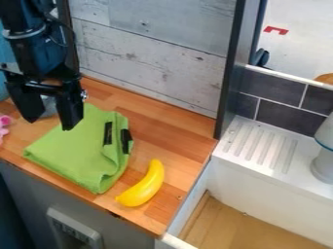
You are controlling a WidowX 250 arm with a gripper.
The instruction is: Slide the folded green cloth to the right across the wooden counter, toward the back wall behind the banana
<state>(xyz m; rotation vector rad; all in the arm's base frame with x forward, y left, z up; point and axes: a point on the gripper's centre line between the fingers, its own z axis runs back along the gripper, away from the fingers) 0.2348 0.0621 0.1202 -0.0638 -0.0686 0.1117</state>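
Fingers spread apart, the black gripper (49,124) hangs at the camera view's upper left, near the green folded cloth (75,151). From where I'm standing, the cloth lies down and right of the fingertips on the wooden counter (175,141), its longer axis hard to judge; the yellow banana (144,188) slants at its lower right. One arm, one cloth with two dark strips, one banana.

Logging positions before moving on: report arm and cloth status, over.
Gripper open, near cloth's upper-left side. Green cloth folded on counter. Grey object partly hidden behind gripper, unidentified; banana at cloth's lower right.
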